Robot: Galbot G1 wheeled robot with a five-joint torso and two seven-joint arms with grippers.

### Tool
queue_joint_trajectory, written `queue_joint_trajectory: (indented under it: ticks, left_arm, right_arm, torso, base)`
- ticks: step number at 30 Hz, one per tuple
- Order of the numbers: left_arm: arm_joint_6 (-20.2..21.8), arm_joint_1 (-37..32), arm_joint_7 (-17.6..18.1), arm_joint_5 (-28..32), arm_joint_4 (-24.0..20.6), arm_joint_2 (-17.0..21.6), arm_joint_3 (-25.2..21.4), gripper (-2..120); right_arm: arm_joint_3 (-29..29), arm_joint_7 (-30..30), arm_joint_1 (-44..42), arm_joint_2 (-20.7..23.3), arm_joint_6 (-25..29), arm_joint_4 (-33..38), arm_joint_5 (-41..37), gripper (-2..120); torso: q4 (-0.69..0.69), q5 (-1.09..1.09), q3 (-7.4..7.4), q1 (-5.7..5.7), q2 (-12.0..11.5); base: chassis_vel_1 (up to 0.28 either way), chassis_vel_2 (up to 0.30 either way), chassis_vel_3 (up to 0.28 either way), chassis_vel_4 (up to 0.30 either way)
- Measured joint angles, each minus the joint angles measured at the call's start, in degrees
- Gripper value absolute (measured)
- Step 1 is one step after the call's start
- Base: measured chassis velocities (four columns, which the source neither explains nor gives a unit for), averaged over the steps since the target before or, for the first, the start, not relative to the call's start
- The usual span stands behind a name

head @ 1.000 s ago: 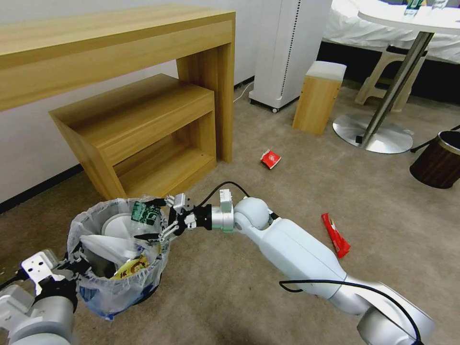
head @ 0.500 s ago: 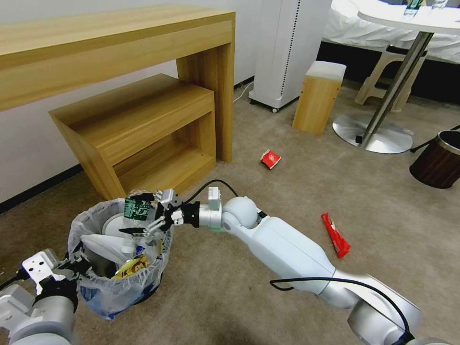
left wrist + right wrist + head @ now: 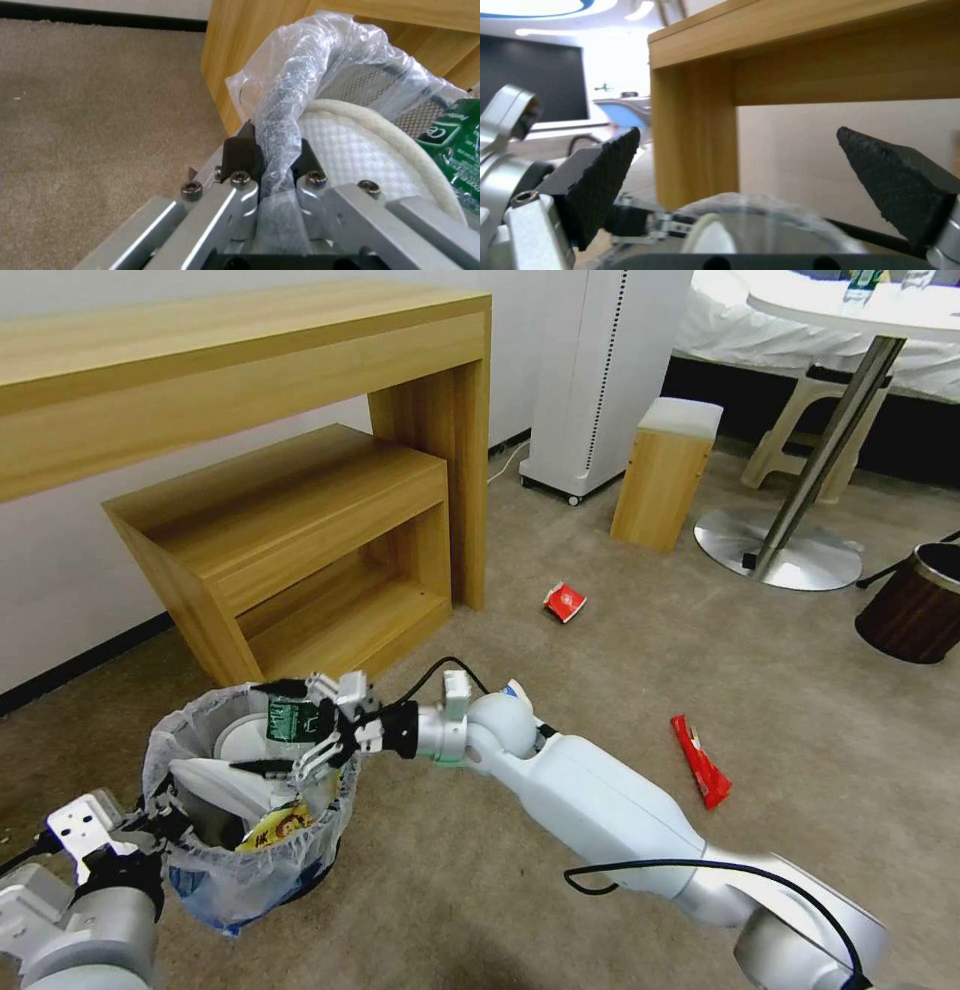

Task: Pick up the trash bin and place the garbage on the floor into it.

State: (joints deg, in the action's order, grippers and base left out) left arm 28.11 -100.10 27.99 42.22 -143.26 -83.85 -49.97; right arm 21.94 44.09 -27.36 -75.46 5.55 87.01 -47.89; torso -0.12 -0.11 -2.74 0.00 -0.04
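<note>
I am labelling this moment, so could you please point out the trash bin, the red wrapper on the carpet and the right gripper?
trash bin (image 3: 192, 870), head view, bagged near wall.
red wrapper (image 3: 701, 763), head view, middle of its length.
right gripper (image 3: 272, 725), head view, midway between its open fingertips, above the bin.

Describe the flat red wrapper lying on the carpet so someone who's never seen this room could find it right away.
Start at the round table's metal disc base on the beige carpet. Come toward the robot, and the red wrapper lies flat beside its outstretched right arm. Unlike the crumpled red-and-white cup farther off near the wooden desk, it is long, narrow and plain red.
</note>
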Motion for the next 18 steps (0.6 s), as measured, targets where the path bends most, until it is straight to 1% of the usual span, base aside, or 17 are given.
queue_joint_trajectory:
  ticks: [3,5,6,7,10,17,18]
  left_arm:
    - [0.0,0.0,0.0,0.0,0.0,0.0,0.1,3]
    - [0.0,0.0,0.0,-0.1,0.0,0.0,0.2,3]
    - [0.0,0.0,0.0,-0.3,0.0,0.0,0.5,3]
    - [0.0,0.0,0.0,-0.5,0.0,-0.1,0.7,3]
    - [0.1,0.0,0.0,-0.9,0.0,-0.2,1.1,3]
    - [0.2,-0.1,0.0,-1.0,0.0,-0.1,1.1,3]
    - [0.2,-0.2,0.0,-0.9,0.0,0.0,0.9,3]
  right_arm:
    - [-2.7,-4.4,-1.8,2.9,-3.7,3.1,1.2,100]
    - [-3.0,-4.9,-2.0,3.3,-4.3,3.4,1.3,100]
    - [-4.0,-6.0,-2.8,4.2,-6.7,4.4,1.3,100]
    - [-4.6,-6.3,-3.2,4.6,-7.9,4.9,1.2,100]
    - [-5.0,-6.4,-4.1,4.7,-9.0,4.8,1.1,100]
    - [-5.1,-6.3,-4.7,3.5,-9.9,3.3,0.8,100]
    - [-5.1,-6.3,-5.0,3.2,-10.8,2.8,-0.1,100]
  torso:
    - [0.0,0.0,0.0,0.0,0.0]
    - [0.0,0.0,0.0,0.0,0.0]
    - [-0.01,0.0,0.0,0.0,0.0]
    - [-0.01,0.0,0.0,0.0,0.0]
    - [-0.01,0.01,0.0,0.0,0.0]
    - [0.0,0.0,0.0,0.0,0.0]
    - [0.0,0.0,0.0,0.0,0.0]
  base:
    - [0.0,0.0,0.0,0.0]
    - [0.0,0.0,0.0,0.0]
    - [0.0,0.0,0.0,0.0]
    - [0.0,0.0,0.0,0.0]
    - [0.0,0.0,0.0,0.0]
    - [0.0,0.0,0.0,0.0]
    - [0.0,0.0,0.0,0.0]
